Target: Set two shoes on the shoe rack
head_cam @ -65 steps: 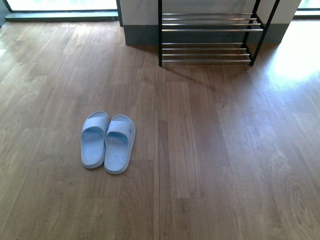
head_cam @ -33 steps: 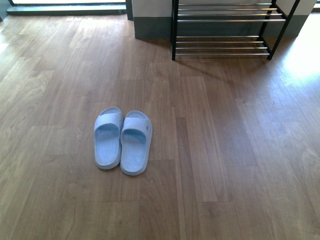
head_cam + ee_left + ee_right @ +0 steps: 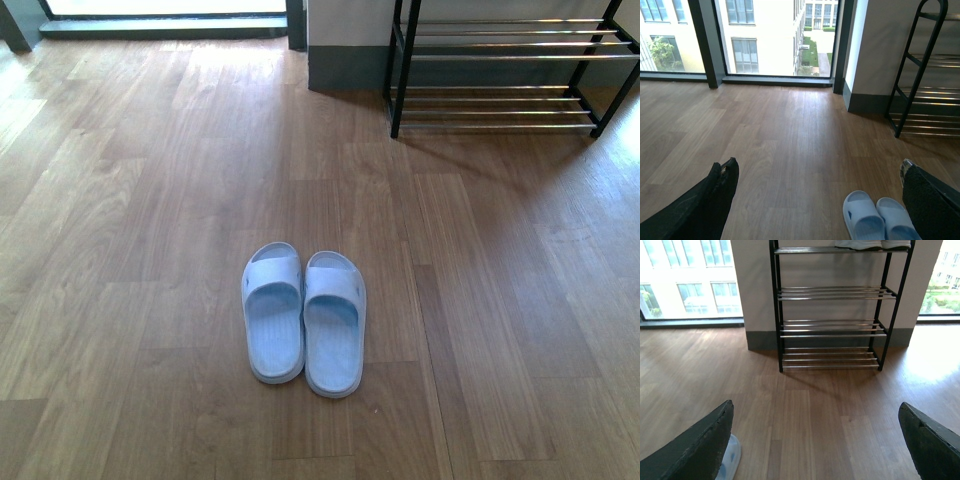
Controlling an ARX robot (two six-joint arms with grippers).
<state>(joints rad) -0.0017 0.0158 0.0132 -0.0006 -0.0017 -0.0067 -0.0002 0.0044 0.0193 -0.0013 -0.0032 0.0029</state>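
Two pale blue slide shoes lie side by side on the wooden floor, the left shoe (image 3: 273, 312) touching the right shoe (image 3: 334, 322), toes pointing away from me. The shoe rack (image 3: 505, 62) stands against the wall at the far right, black frame with silvery rod shelves. In the left wrist view both shoes (image 3: 864, 218) show near the right-hand finger of my open left gripper (image 3: 817, 170), which holds nothing. My open right gripper (image 3: 815, 407) faces the shoe rack (image 3: 831, 310) over bare floor, with a sliver of one shoe (image 3: 730, 457) beside one finger. Neither arm appears in the front view.
A grey-skirted white wall (image 3: 345, 40) stands behind the rack. Floor-to-ceiling windows (image 3: 765, 37) run along the far side. White shoes (image 3: 872, 244) rest on the rack's top shelf. Wooden floor (image 3: 150, 200) stretches between shoes and rack.
The front view has shifted: the shoes and the rack have slid rightward in the picture, and the shoes now lie lower and look larger, near the middle.
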